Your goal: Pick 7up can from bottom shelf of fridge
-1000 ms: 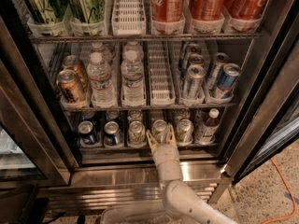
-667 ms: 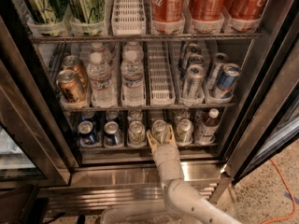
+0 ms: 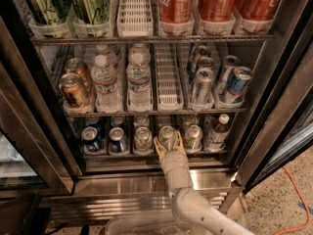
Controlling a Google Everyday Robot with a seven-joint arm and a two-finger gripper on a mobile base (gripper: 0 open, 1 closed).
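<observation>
White arm (image 3: 177, 182) up from below — claw (image 3: 168, 139) spread wide, fingers (image 3: 158, 145) flanking the 7up can (image 3: 167, 131) on the bottom shelf (image 3: 105, 154)

At the lower centre, the gripper (image 3: 168, 142), matt and pale like plastic, sits at the 7up can (image 3: 167, 132), whose shiny metal top gleams silver. The bottom shelf (image 3: 102, 154) is a metal rack with white plastic dividers. The fridge (image 3: 122, 182) has a brushed stainless-steel base, streakily reflective, under a dark door frame.
</observation>
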